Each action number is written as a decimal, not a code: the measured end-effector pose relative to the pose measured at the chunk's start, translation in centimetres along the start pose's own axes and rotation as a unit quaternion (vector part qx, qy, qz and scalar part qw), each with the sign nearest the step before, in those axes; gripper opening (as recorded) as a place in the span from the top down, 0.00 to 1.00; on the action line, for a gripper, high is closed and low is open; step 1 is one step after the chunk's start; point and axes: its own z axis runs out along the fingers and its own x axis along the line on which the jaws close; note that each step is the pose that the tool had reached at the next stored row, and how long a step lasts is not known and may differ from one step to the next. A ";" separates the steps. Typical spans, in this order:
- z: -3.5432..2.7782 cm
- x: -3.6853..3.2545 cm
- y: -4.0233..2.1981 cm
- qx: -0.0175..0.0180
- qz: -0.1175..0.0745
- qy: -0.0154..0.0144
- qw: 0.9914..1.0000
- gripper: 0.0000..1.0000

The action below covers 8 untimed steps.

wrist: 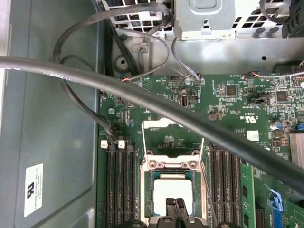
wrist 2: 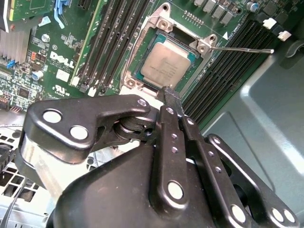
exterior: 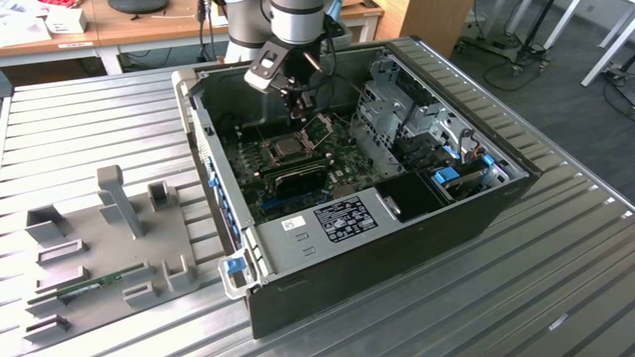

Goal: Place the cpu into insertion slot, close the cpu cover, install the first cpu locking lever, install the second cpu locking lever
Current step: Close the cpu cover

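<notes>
The cpu (wrist 2: 166,64) lies flat in the insertion slot (wrist 2: 137,64), its silvery face up; in the first wrist view the cpu (wrist: 173,190) looks bright white. The cpu cover (wrist: 161,124) is swung up off the socket on its hinge, and it stands beside the slot (exterior: 288,149) in the exterior view. A thin locking lever (wrist 2: 242,50) sticks out sideways from one socket corner. My gripper (wrist 2: 168,91) hangs just over the edge of the socket with its fingers pressed together and nothing between them. The same fingertips meet over the chip's near edge (wrist: 175,205).
The open computer case (exterior: 466,216) lies on a ribbed metal table (exterior: 89,126). Long black memory slots (wrist 2: 114,42) flank the socket. A thick black cable (wrist: 156,102) crosses above the board. A grey fixture (exterior: 109,245) holding a memory stick sits at the exterior view's left.
</notes>
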 end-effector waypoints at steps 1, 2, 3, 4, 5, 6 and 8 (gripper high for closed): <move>0.00 0.00 0.06 0.000 0.000 0.000 1.000 0.90; 0.01 0.00 0.11 0.000 0.000 0.000 1.000 0.90; 0.01 0.00 0.16 0.000 0.000 0.000 1.000 0.90; 0.01 0.00 0.20 0.000 0.000 0.000 1.000 0.90; 0.01 0.00 0.23 0.000 0.000 0.000 1.000 0.90; 0.01 0.00 0.24 0.000 0.000 0.000 1.000 0.90; 0.01 0.01 0.26 0.000 0.000 0.000 1.000 0.90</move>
